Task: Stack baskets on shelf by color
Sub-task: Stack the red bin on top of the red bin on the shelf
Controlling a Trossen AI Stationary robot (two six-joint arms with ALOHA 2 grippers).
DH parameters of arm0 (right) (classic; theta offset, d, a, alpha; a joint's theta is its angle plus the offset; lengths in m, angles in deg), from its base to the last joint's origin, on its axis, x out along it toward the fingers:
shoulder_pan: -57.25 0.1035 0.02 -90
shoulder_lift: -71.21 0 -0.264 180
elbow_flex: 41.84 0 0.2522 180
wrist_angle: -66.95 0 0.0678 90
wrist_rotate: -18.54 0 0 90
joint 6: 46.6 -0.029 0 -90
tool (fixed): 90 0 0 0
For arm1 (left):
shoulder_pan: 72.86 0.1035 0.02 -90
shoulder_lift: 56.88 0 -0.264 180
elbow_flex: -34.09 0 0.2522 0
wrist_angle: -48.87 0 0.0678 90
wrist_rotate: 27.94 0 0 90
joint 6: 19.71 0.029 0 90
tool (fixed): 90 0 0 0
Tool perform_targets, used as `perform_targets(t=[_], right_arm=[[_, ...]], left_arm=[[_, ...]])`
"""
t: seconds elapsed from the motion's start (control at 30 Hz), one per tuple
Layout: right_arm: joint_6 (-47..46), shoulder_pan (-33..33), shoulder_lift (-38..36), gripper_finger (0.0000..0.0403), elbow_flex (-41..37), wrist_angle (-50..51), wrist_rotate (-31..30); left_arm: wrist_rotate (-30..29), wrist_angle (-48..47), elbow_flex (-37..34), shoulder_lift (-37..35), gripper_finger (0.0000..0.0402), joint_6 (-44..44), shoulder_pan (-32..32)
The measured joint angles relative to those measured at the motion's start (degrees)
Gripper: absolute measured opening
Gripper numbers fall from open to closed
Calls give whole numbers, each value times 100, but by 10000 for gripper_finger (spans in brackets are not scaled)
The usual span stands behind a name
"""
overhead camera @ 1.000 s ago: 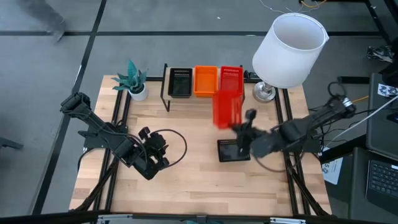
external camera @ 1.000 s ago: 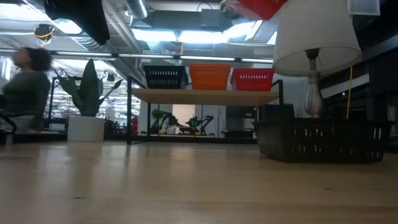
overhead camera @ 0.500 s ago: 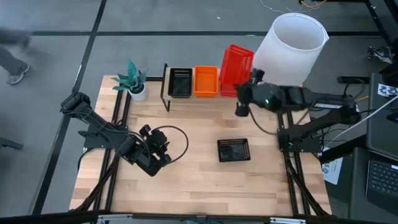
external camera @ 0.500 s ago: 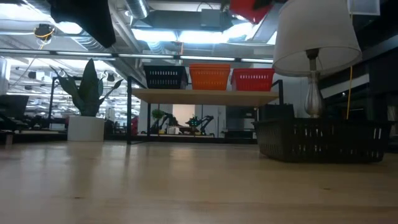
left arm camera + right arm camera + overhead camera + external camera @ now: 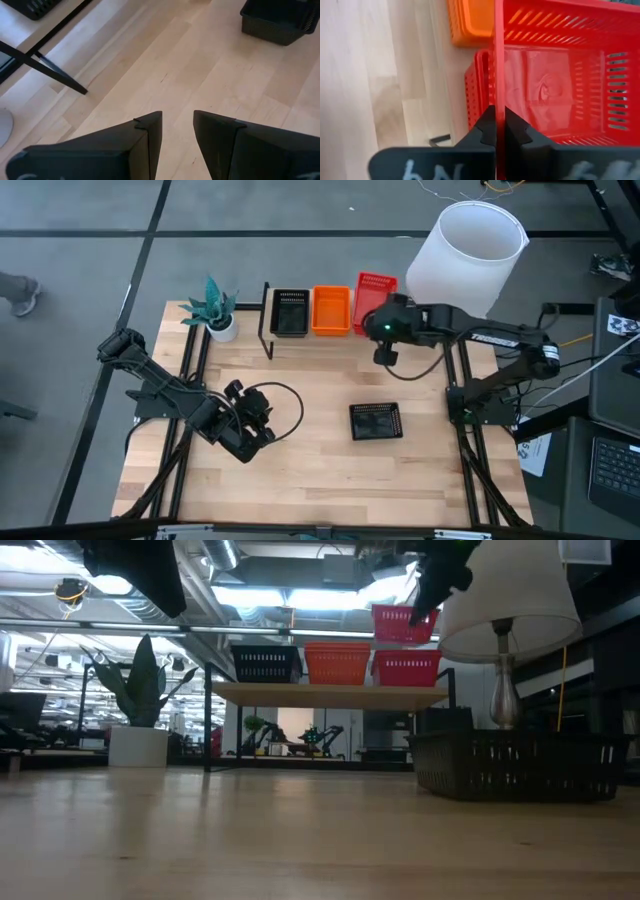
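Observation:
The light-wood shelf (image 5: 267, 330) (image 5: 330, 693) stands at the table's far edge. On it sit a black basket (image 5: 290, 312) (image 5: 262, 664), an orange basket (image 5: 331, 310) (image 5: 337, 663) and a red basket (image 5: 405, 669) (image 5: 474, 95). My right gripper (image 5: 384, 328) (image 5: 498, 112) is shut on a second red basket (image 5: 376, 292) (image 5: 398, 623), just above the shelved red one. Another black basket (image 5: 376, 421) (image 5: 520, 765) (image 5: 280, 20) rests on the table toward its right side. My left gripper (image 5: 258, 427) (image 5: 177, 122) waits open, well above the table's left part. My right gripper pinches the thin upper wall (image 5: 498, 75) of the red basket at its near end, one finger inside and one outside. The fingers come from above, slanting from the near right. The basket is lifted clear, about level, a small gap above the red basket on the shelf.
A lamp with a big white shade (image 5: 465, 255) (image 5: 505, 600) stands right beside the shelf's right end, close to my right arm. A small potted plant (image 5: 212, 308) (image 5: 140, 690) stands left of the shelf. The bare wooden tabletop (image 5: 310, 470) stretches along the near side.
My right gripper has carried the red basket from above the table's middle toward the far edge. There it brought the basket over the shelf's right end. The basket is now about level. A person walked toward the left in the room behind.

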Motion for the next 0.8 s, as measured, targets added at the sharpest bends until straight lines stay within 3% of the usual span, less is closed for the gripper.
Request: perform_targets(t=[0.3, 0.47, 0.8], right_arm=[[93, -257, 211, 0, -2, 260, 13], [96, -322, 216, 1, -2, 280, 363], [269, -337, 216, 54, -2, 299, 406]], left_arm=[[2, -1, 0, 0, 104, 2, -1], [2, -2, 0, 0, 104, 2, -2], [4, -1, 0, 0, 104, 2, -2]])
